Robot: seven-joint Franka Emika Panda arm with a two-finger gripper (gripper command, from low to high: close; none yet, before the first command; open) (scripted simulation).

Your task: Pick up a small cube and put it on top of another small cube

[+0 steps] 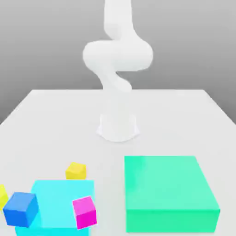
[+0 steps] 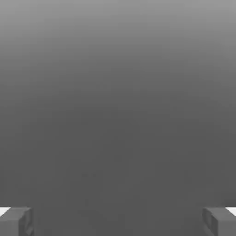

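In the exterior view, the white bench (image 1: 161,120) bears two large blocks, one cyan (image 1: 62,203) at seven o'clock, one green (image 1: 166,182) at five, and four small cubes: blue (image 1: 20,209) and magenta (image 1: 84,212) around seven, orange-yellow (image 1: 76,171) behind the cyan block, and a bright-yellow cube (image 1: 2,197), partly cut off, at eight. One white arm (image 1: 118,55) stands at twelve. In the hand view, the pincer (image 2: 118,223) has its two fingers apart at five and seven.

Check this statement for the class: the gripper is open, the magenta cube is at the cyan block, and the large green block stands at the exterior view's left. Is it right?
One part is wrong: the exterior view shows the large green block at its right, not its left. The rest holds: the gripper is open, and the magenta cube is at the cyan block.
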